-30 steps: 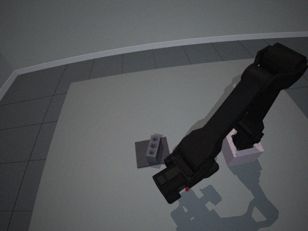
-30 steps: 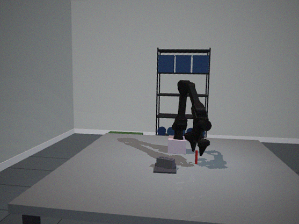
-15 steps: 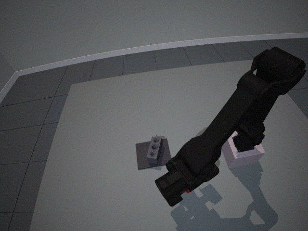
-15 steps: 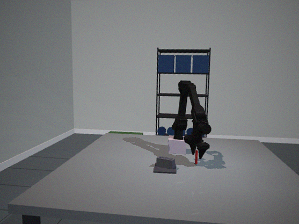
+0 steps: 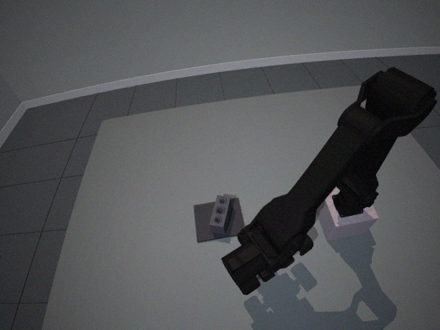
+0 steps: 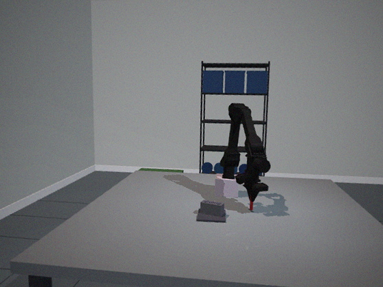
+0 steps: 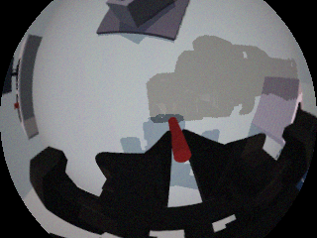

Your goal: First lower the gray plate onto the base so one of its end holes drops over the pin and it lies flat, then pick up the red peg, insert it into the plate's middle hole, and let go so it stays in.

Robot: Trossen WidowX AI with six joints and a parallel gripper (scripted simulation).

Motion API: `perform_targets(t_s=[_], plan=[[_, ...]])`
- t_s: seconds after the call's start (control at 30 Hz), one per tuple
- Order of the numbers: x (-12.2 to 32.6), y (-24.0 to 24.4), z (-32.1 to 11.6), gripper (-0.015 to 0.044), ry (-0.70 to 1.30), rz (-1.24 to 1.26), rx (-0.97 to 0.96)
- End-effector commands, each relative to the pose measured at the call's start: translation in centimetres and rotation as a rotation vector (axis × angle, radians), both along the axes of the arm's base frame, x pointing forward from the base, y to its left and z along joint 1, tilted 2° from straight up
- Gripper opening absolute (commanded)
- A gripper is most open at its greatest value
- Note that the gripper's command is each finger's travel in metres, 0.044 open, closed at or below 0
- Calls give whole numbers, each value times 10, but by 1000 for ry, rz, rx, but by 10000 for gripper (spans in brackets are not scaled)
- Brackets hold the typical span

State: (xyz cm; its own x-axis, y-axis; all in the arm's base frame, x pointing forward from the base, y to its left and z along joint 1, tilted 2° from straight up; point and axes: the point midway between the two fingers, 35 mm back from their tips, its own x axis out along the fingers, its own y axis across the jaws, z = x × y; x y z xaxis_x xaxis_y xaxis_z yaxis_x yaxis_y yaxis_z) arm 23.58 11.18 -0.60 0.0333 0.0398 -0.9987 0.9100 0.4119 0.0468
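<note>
The gray plate point(image 5: 216, 227) point(image 6: 212, 208) point(image 7: 144, 12) is a block with three holes facing up. It sits on the square dark base point(image 5: 203, 227) point(image 6: 210, 218) point(image 7: 110, 28), apparently flat. The pin can be seen. The red peg point(image 6: 251, 206) point(image 7: 181, 152) stands upright with its lower end at the table, to the right of the base in the exterior view. My gripper point(image 6: 251, 199) point(image 7: 176, 134) points down and is shut on the peg's upper part. In the top view the arm hides the fingertips and the peg.
A pale pink block point(image 5: 350, 227) point(image 6: 226, 187) point(image 7: 274, 106) stands under the arm's mount, behind the peg in the exterior view. All stand on the gray table point(image 5: 149, 170) point(image 6: 137, 242). A shelf rack point(image 6: 234, 123) with blue boxes stands beyond the table.
</note>
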Motion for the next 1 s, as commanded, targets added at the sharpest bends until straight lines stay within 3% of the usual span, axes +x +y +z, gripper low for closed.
perform_targets(t_s=[0.0,0.3,0.97], plan=[[0,0,-1,13,-1,-3,-3],[1,0,6,0,-1,-3,-3],[5,1,68,0,-2,-3,-2]])
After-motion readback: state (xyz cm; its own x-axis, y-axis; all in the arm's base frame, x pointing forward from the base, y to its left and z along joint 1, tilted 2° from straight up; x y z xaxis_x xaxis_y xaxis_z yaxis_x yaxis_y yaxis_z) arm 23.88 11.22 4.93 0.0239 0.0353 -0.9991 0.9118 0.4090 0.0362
